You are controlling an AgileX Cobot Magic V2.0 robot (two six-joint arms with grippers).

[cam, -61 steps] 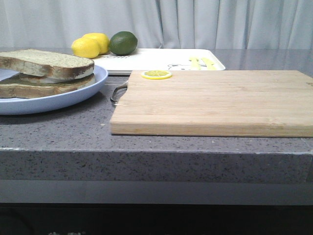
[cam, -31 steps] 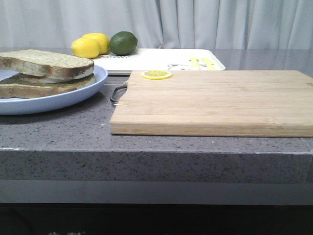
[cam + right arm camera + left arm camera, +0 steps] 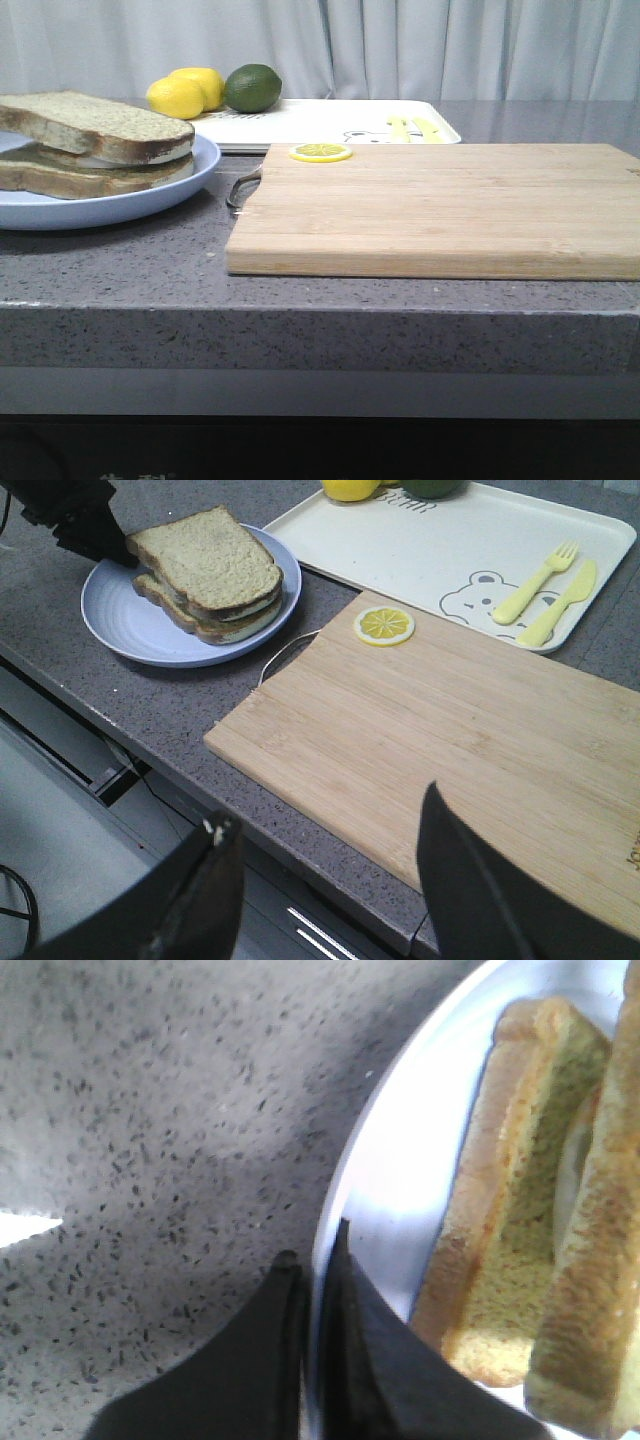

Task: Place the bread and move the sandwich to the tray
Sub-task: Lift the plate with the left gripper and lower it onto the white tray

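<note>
- My left hand (image 3: 312, 1260) had its two dark fingers pinched on the rim of the plate (image 3: 400, 1190), one finger on each side of the edge; from the right wrist camera it showed as a dark shape at the plate's far-left rim.
- The sandwich (image 3: 208, 575) lay on that plate, top slice of bread (image 3: 95, 125) stacked over the lower slice with a strip of white egg between them.
- In the front view the plate's near rim looked tipped slightly off the bench (image 3: 150, 280), though I couldn't tell for sure.
- My right hand (image 3: 330, 880) hung part open above the near edge of the board (image 3: 450, 740), gripping nothing.
- A lemon slice (image 3: 384, 626) sat on the board's far-left corner, and a wire loop stuck out from the board's left end toward the plate.
- The tray (image 3: 440, 550) lay beyond the board, with a bear print and a yellow fork and knife, close to the plate.
- Two lemons (image 3: 186, 92) and a lime (image 3: 252, 87) sat at the tray's far-left end.
</note>
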